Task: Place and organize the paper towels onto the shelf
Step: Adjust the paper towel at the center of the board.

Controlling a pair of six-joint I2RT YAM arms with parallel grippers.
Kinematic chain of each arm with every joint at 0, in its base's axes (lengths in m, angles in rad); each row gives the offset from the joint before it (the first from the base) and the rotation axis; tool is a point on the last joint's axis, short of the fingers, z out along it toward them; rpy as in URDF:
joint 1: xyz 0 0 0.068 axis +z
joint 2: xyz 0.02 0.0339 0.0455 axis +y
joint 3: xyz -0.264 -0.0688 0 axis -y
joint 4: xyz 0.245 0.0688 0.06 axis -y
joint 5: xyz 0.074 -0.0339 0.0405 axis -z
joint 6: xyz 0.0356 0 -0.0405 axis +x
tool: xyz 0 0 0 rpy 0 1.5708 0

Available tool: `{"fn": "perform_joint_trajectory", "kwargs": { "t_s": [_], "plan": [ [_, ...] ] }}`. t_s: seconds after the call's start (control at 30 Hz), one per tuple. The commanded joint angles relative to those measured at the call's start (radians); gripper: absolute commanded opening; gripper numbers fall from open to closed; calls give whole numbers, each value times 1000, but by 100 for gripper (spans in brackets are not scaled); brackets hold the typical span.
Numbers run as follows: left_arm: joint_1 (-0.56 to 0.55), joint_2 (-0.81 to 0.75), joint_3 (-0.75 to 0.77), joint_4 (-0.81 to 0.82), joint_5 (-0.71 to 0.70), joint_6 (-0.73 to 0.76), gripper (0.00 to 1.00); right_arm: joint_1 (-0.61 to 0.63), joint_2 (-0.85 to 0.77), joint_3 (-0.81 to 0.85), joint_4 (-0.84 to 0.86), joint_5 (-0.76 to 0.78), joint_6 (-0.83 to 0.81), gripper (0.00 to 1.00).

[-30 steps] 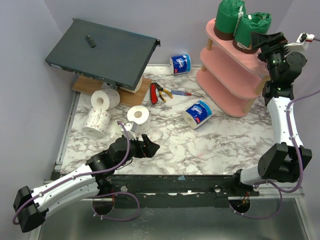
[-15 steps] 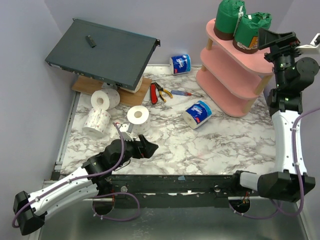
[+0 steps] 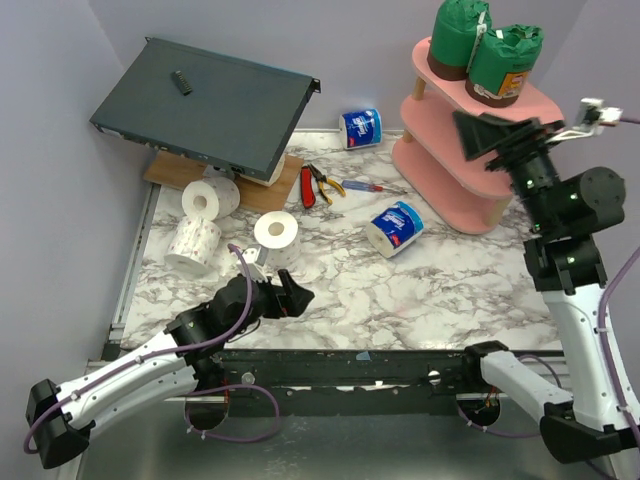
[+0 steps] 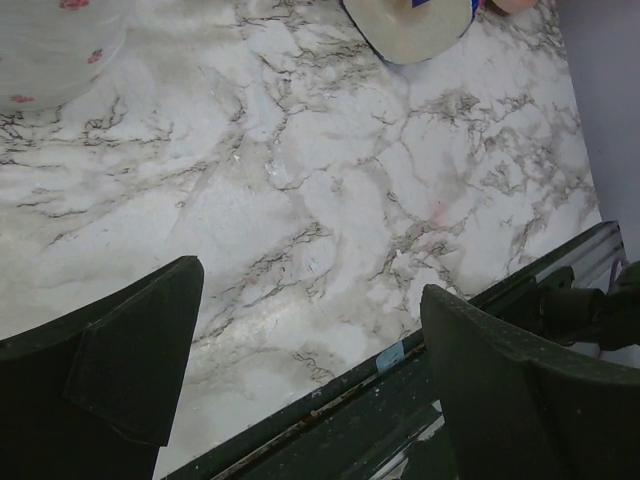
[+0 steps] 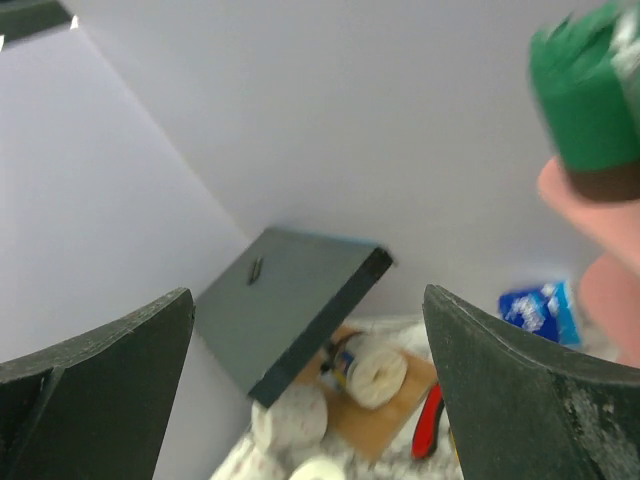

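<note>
On the top board of the pink shelf (image 3: 440, 182), two green rolls (image 3: 458, 38) stand up side by side. They touch or almost touch.

A second ago the right gripper (image 3: 463, 135) was up high, right next to the green roll nearer that arm. Now it has pulled back and moved up a little. It hangs in front of the shelf and points out over the table (image 3: 400, 290). Its two fingers are spread wide apart and it holds nothing. This likely means the green roll has been let go and can stand by itself, so this arm is free to get another roll.

The left gripper (image 3: 296, 290) has hardly moved. It sits low over the front of the table. Its fingers are spread wide too, and only bare table shows between them.

Six rolls are still down on the table. Four white rolls (image 3: 211, 198) sit near the left side, and the closest one is just past the left gripper. One blue-and-white roll (image 3: 361, 128) is by the back wall. Another blue-and-white one (image 3: 396, 228) lies near the foot of the shelf. No rolls can be seen on the two lower boards.

So the job is only partly done. The blue-and-white roll by the shelf looks like the easiest one for the right arm to pick up next. The left arm could take a white one.
</note>
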Motion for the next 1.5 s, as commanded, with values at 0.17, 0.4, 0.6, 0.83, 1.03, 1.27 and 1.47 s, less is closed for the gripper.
{"fn": "perform_joint_trajectory", "kwargs": {
  "t_s": [0.17, 0.4, 0.6, 0.83, 1.03, 1.27, 1.47],
  "plan": [
    [4, -52, 89, -172, -150, -11, 95, 495, 12, -209, -208, 294, -169, 100],
    [6, -91, 98, -249, -221, -50, 94, 579, -6, -418, -228, 398, -135, 100],
    [7, -105, 111, -291, -287, -60, 94, 581, -77, -619, -214, 395, -56, 98],
    [58, 29, 275, -405, -404, -7, 93, 597, -92, -722, -165, 304, -8, 97],
    [279, 158, 336, -367, -211, 41, 93, 608, -77, -769, -151, 269, -14, 96],
    [411, 377, 412, -299, -56, 66, 91, 610, -90, -794, -171, 239, -33, 97],
    [452, 520, 486, -267, -46, 47, 90, 610, -125, -816, -199, 240, -34, 100]
  ]
}}
